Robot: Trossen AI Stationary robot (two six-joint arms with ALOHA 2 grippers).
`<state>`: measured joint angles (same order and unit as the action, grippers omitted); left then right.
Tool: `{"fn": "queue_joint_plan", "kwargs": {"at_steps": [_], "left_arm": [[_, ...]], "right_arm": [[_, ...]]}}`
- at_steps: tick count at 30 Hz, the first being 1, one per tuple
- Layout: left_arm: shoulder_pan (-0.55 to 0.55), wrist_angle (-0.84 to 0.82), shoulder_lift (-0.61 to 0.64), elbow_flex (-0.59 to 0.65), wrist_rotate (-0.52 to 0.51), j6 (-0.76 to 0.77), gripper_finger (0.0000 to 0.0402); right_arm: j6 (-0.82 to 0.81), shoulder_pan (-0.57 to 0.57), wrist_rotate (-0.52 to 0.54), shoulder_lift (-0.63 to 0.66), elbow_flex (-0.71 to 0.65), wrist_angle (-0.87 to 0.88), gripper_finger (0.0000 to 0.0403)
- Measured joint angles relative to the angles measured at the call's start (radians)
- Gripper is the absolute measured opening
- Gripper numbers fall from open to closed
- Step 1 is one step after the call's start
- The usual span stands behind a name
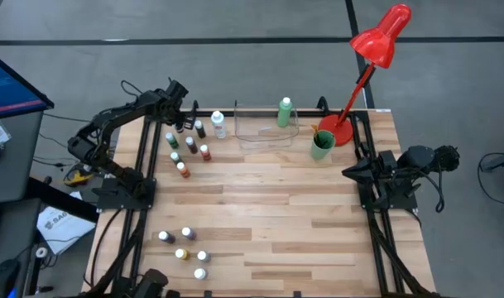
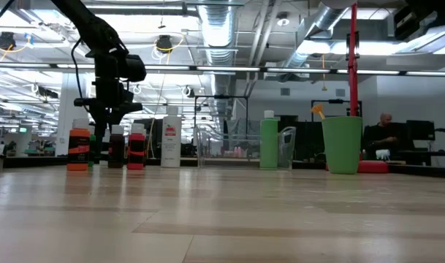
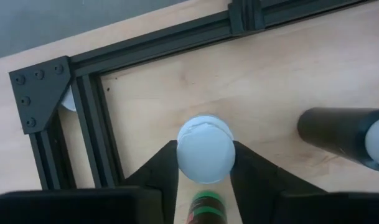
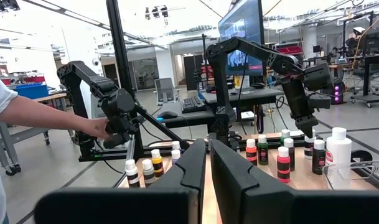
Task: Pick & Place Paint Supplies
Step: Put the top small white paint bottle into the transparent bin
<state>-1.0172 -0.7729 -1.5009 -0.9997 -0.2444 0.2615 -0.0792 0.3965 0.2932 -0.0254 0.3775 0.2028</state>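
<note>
Item: small dark bottle [image 3: 205,152], table's ten o'clock corner, white cap pinched between my left gripper [image 3: 205,168] jaws; risk: cap-only grip slipping, toppling the neighbouring brown bottle [image 3: 338,134].

This is a robotics lab in a large open industrial hall. Exposed silver ventilation ducts [image 2: 229,29] and strip lights run across the ceiling. A pale wooden plank table [image 1: 268,223] sits inside a black aluminium frame [image 3: 89,106]. Beyond it stand dark robot arms on benches [image 4: 108,93], computer monitors [image 4: 242,28], and a seated person [image 2: 383,131].
</note>
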Motion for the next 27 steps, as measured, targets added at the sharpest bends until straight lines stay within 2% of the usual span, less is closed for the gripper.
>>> {"fn": "queue_joint_plan", "kwargs": {"at_steps": [6, 11, 18, 21, 27], "left_arm": [[0.000, 0.002, 0.007, 0.000, 0.004, -0.003, 0.0086], [0.012, 0.002, 0.066, 0.000, 0.013, 0.007, 0.0085], [0.013, -0.001, 0.204, -0.007, 0.142, 0.099, 0.0084], [0.026, 0.003, 0.251, -0.040, 0.197, 0.141, 0.0084], [0.086, 0.010, 0.288, -0.164, 0.221, 0.194, 0.0084]], "right_arm": [[0.000, 0.000, 0.000, 0.000, 0.000, 0.000, 0.0021], [0.000, 0.000, 0.000, 0.000, 0.000, 0.000, 0.0021], [0.000, 0.000, 0.000, 0.000, 0.000, 0.000, 0.0021], [0.000, 0.000, 0.000, 0.000, 0.000, 0.000, 0.0021], [0.000, 0.000, 0.000, 0.000, 0.000, 0.000, 0.0021]]}}
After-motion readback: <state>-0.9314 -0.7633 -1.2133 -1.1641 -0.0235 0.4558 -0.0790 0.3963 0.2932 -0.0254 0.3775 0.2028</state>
